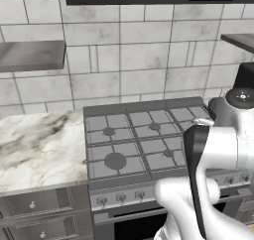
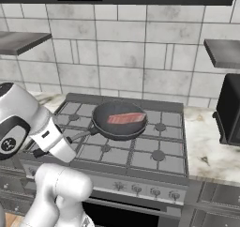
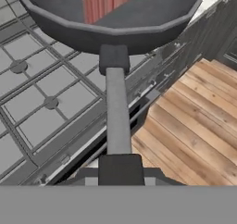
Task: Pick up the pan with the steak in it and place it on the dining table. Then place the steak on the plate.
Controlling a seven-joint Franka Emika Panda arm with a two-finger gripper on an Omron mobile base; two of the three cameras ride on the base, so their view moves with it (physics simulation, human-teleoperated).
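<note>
Fingers (image 3: 120, 170) clamp the pan (image 2: 119, 122) handle (steak (image 2: 125, 118) inside) above the stove (image 2: 140, 151)

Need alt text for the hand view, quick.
The gripper is shut on the handle of the pan, which holds the steak and hangs above the stove. Wooden floor lies to the right.

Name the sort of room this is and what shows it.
A home kitchen, most likely: a gas stove with knobs, a tiled wall behind it, marble counter alongside, and a pan holding a steak.
</note>
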